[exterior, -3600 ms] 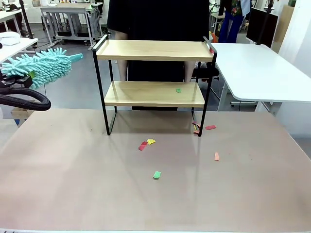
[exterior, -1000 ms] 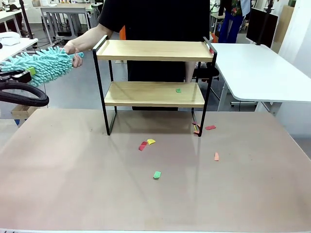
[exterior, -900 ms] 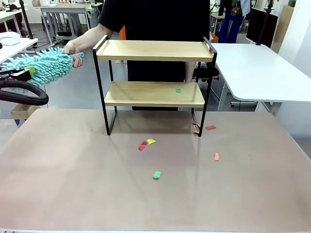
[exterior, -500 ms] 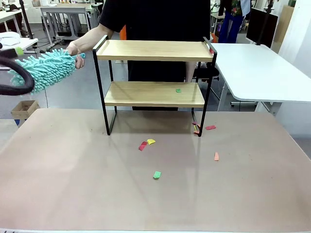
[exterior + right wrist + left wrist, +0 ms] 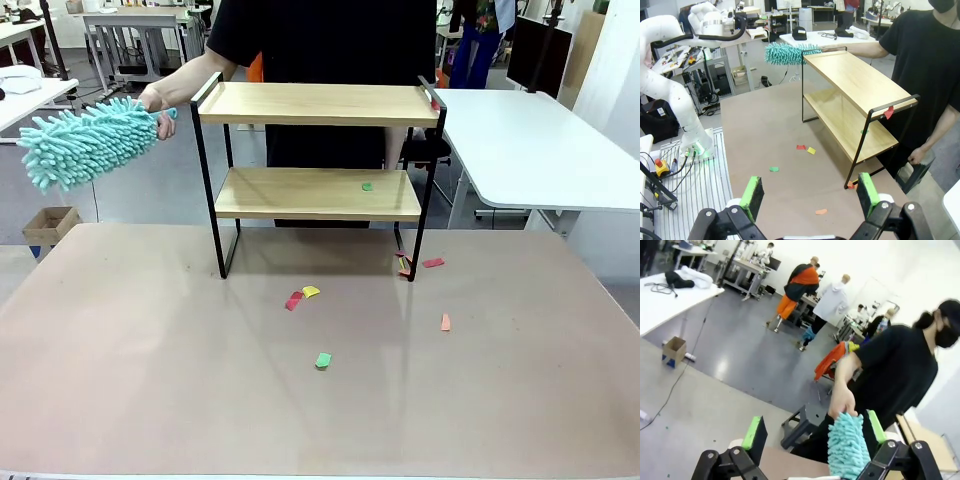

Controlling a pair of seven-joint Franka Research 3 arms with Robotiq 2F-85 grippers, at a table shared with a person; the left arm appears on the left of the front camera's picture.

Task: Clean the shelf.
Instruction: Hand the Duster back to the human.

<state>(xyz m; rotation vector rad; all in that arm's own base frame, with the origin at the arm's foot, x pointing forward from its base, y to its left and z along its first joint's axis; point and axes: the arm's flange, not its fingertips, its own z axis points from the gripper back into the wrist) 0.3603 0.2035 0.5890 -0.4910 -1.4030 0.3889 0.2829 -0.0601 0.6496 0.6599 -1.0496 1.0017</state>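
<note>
The two-tier shelf of light wooden boards in a thin black metal frame (image 5: 316, 150) stands at the far edge of the pinkish-beige worktop (image 5: 150, 380), near the middle. A small green scrap (image 5: 367, 186) lies on its lower board. More coloured scraps are scattered on the worktop in front of it: a red and a yellow one (image 5: 302, 296), a green one (image 5: 322, 360), an orange one (image 5: 445, 322).

A person in a black shirt stands behind the shelf, one hand (image 5: 155, 100) holding a fluffy turquoise duster (image 5: 85, 140) out past the shelf's left end, off the worktop.

The left gripper (image 5: 812, 432) is spread wide, the duster clear of its green pads. The right gripper (image 5: 810, 192) is also wide, holding nothing.

White tables (image 5: 530, 140) and a grey floor lie beyond.
</note>
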